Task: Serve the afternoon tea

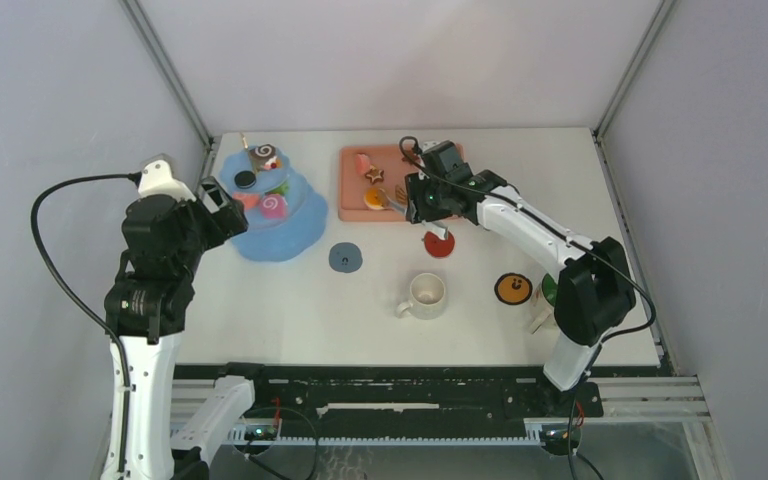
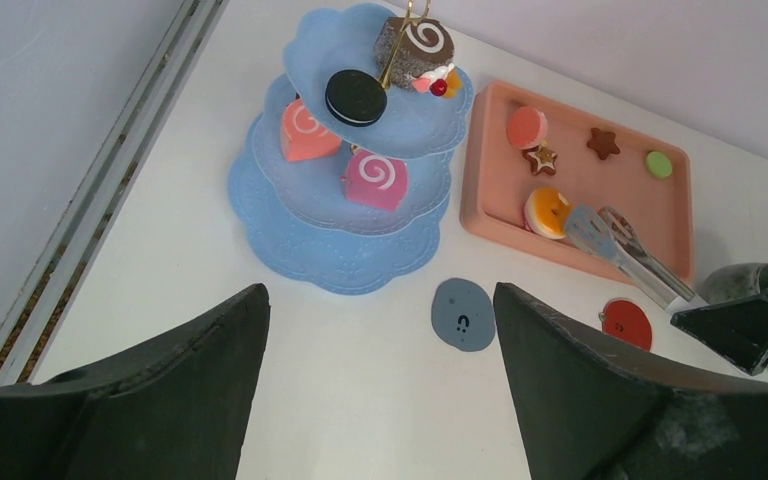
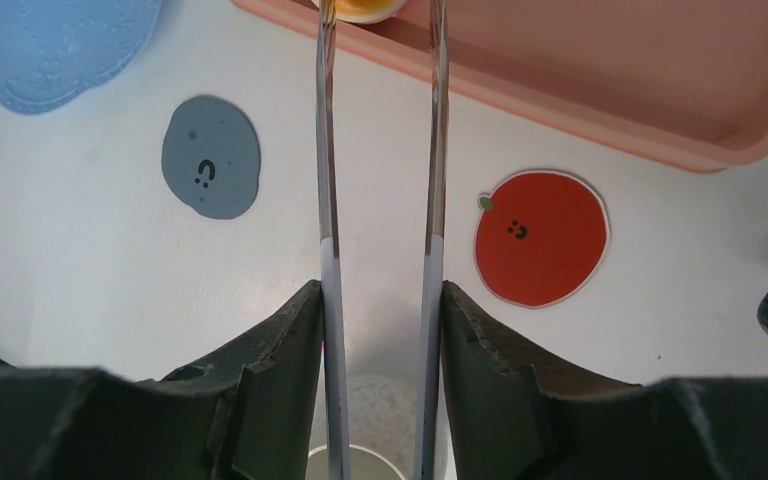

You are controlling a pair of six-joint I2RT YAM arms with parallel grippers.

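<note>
White tabletop (image 1: pixel 290 320), pale grey walls on three sides. Items as I see them:

- Blue tiered tower (image 1: pixel 290 240), upper left of the overhead view. Already stocked with a pink swirl roll (image 2: pixel 375 178), a coral one, a chocolate roll and a dark sandwich cookie.
- Salmon tray (image 1: pixel 344 190), upper centre, just right of the tower. It holds an orange-topped pastry (image 2: pixel 546 210), two star biscuits, a pink round and a green round.
- Cream mug (image 1: pixel 426 295), lower centre, standing alone. Grey-blue coaster (image 1: pixel 344 257) and red coaster (image 1: pixel 439 248) lie flat nearby.
- Right gripper (image 3: pixel 380 300): clasped on the metal tongs (image 3: pixel 326 150), one thin blade against each finger, tips reaching to the orange-topped pastry at the tray's near edge.
- Left gripper (image 2: pixel 380 290): fingers spread wide, nothing between them, hanging over bare table short of the tower.

Handling note, by judgement: the pastry looks small, light and rigid, with a smooth rounded edge. Thin metal blades would slip on it easily. Pinch it across its widest part, low on the sides, and squeeze gently so it does not squirt out.
</note>
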